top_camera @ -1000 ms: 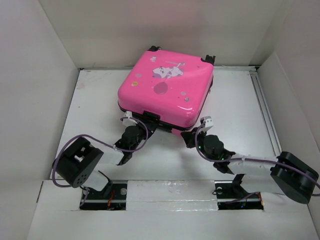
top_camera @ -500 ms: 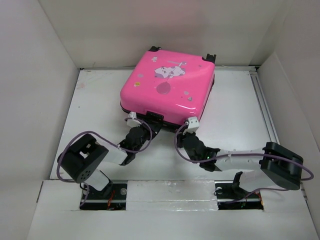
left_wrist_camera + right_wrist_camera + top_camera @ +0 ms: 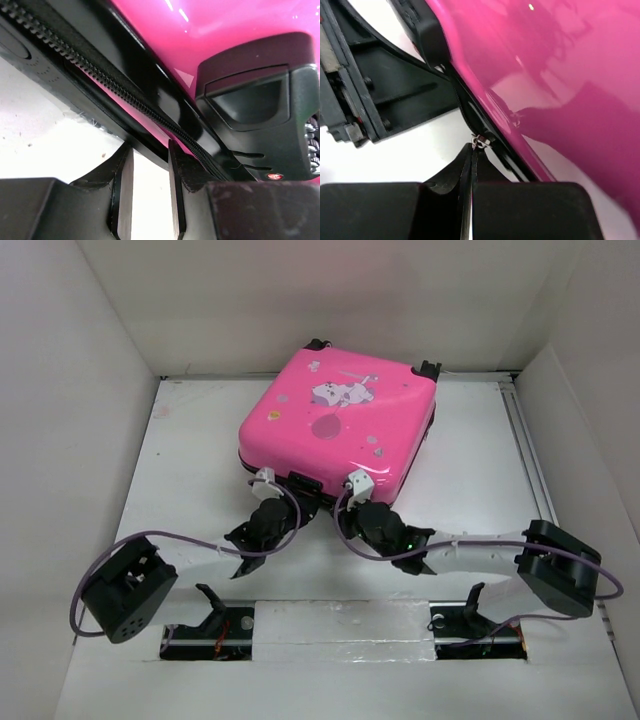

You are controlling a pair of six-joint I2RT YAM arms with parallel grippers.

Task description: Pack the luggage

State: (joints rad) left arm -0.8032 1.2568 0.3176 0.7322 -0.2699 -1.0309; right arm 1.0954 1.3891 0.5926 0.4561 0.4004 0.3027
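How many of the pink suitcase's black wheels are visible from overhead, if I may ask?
2: left wheel at the pink suitcase's far left corner, right wheel at its far right corner; others may be hidden.

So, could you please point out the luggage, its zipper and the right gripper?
luggage (image 3: 335, 410): top view, pink shell.
zipper (image 3: 125, 97): left wrist view, its teeth.
right gripper (image 3: 472, 152): right wrist view, between the fingertips.
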